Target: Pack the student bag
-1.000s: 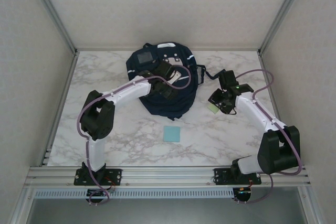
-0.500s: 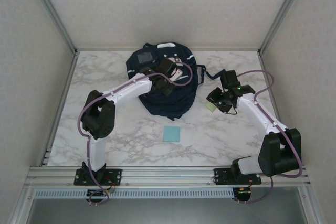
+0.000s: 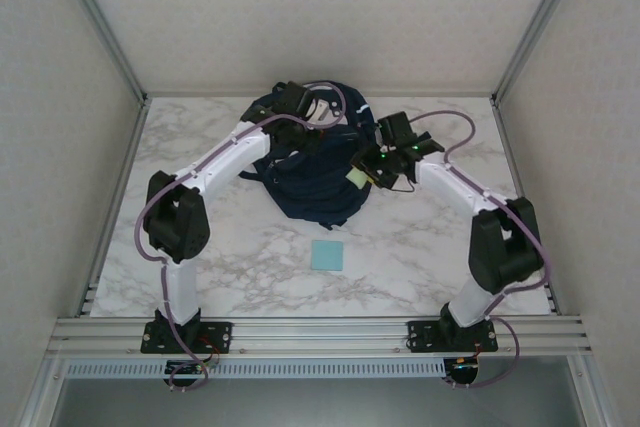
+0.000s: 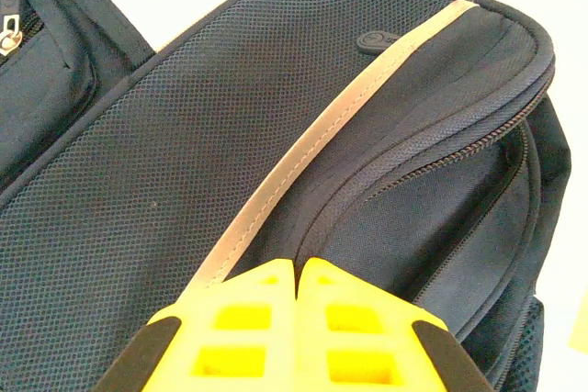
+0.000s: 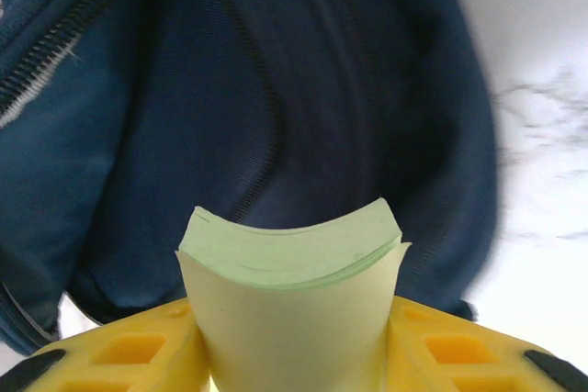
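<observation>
The student bag [image 3: 315, 192], dark navy, lies at the back middle of the marble table. My left gripper [image 4: 299, 265] is shut, its yellow tips pinching a fold of the bag's [image 4: 165, 153] fabric between a pale stripe [image 4: 303, 149] and an open zipper [image 4: 459, 149]. My right gripper [image 3: 362, 173] hovers over the bag's right side, shut on a pale green sticky-note pad [image 3: 355, 178]. In the right wrist view the pad [image 5: 292, 282] bows between the fingers [image 5: 138, 351], with the bag's [image 5: 276, 89] dark folds just beyond it.
A light blue square pad [image 3: 327, 255] lies flat on the table in front of the bag. Grey walls and metal posts [image 3: 105, 32] close in the back and sides. Bare marble [image 3: 200, 137] shows left of the bag.
The left gripper closed on the bag and moved toward the back wall, lifting the fabric. The right arm swung left with the green pad from beside the bag to over its right side.
</observation>
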`<action>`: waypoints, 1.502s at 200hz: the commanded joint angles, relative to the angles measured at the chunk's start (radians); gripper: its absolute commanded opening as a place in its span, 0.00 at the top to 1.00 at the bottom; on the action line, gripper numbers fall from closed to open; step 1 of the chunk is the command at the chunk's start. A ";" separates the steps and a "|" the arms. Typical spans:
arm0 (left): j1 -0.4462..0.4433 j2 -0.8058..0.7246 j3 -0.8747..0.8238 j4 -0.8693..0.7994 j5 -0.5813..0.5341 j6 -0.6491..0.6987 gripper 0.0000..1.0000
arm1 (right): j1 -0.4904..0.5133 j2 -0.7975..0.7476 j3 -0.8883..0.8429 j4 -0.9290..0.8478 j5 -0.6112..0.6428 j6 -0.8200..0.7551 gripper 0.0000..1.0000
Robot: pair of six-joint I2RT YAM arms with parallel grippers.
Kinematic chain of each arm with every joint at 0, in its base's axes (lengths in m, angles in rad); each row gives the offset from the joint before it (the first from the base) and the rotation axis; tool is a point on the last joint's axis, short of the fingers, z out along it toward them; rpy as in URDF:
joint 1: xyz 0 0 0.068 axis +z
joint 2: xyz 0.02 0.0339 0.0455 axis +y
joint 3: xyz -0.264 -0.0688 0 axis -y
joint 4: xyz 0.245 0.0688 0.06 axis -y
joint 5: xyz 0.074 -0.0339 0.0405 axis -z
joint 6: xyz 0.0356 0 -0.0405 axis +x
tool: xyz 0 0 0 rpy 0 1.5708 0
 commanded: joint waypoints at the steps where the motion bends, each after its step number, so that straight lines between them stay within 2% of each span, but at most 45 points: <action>1: 0.018 -0.053 0.035 0.017 -0.003 -0.059 1.00 | 0.023 0.089 0.069 0.076 -0.026 0.103 0.56; 26: 0.017 -0.055 0.033 0.024 0.002 -0.085 1.00 | 0.046 0.165 0.115 0.143 -0.029 0.171 0.55; 35: 0.018 -0.057 0.031 0.025 -0.001 -0.091 1.00 | 0.052 0.184 0.135 0.154 -0.031 0.183 0.48; 54: 0.020 -0.058 0.031 0.025 -0.006 -0.104 1.00 | 0.054 0.205 0.166 0.158 -0.039 0.189 0.25; 63: 0.020 -0.060 0.032 0.025 -0.008 -0.112 1.00 | 0.054 0.202 0.166 0.156 -0.038 0.182 0.22; 81: 0.019 -0.063 0.032 0.025 -0.006 -0.124 1.00 | 0.054 0.172 0.134 0.172 -0.036 0.161 0.21; 103: 0.020 -0.066 0.031 0.029 0.012 -0.140 1.00 | 0.054 0.142 0.073 0.210 -0.043 0.148 0.30; 131: 0.020 -0.070 0.033 0.027 0.048 -0.157 1.00 | 0.054 0.150 0.004 0.322 -0.073 0.179 0.60; 150: 0.017 -0.076 0.027 0.015 0.063 -0.167 1.00 | 0.056 0.169 0.013 0.361 -0.084 0.181 0.74; 217: -0.017 -0.127 -0.007 0.023 0.142 -0.211 1.00 | 0.067 0.301 0.189 0.328 -0.090 0.177 0.77; 240: -0.011 -0.122 0.002 0.021 0.118 -0.215 1.00 | 0.068 0.310 0.193 0.287 -0.105 0.170 0.72; 252: -0.005 -0.109 0.012 0.009 0.093 -0.225 1.00 | 0.067 0.288 0.176 0.260 -0.102 0.154 0.66; 300: 0.010 -0.075 0.024 0.014 0.061 -0.263 1.00 | 0.066 0.140 0.149 0.031 -0.089 -0.042 0.23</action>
